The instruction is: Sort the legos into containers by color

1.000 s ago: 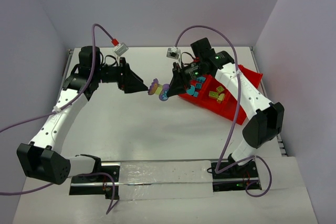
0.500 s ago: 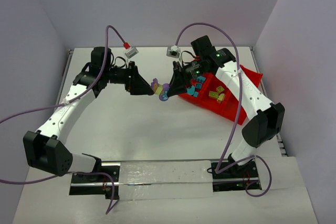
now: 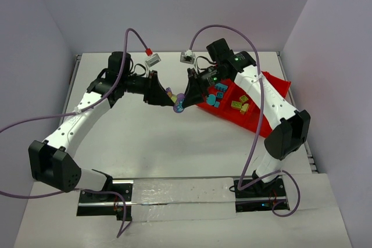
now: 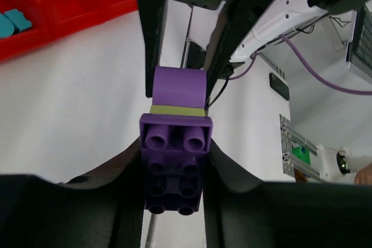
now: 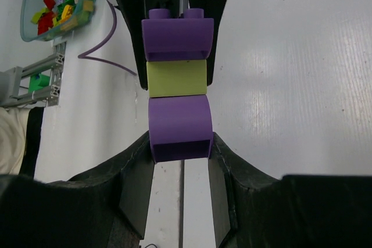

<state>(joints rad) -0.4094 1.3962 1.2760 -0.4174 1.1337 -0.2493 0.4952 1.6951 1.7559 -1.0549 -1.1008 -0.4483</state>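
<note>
From above, the left gripper (image 3: 168, 97) and right gripper (image 3: 186, 96) meet tip to tip over the table (image 3: 145, 137). A small clump (image 3: 176, 101) of bricks sits between them, just left of the red tray (image 3: 274, 85). Teal bricks (image 3: 220, 93) and yellow-green bricks (image 3: 239, 104) lie in separate compartments of the tray.

Left wrist view: its fingers are pinched narrow on the near purple brick of the clump. A yellow-green layer comes next, then a second purple brick gripped by the other arm's fingers. The tray's corner shows upper left.

Right wrist view: the stack reads purple, yellow-green, purple, clamped at both ends. A clear bin (image 5: 55, 4) of mixed bricks sits upper left
</note>
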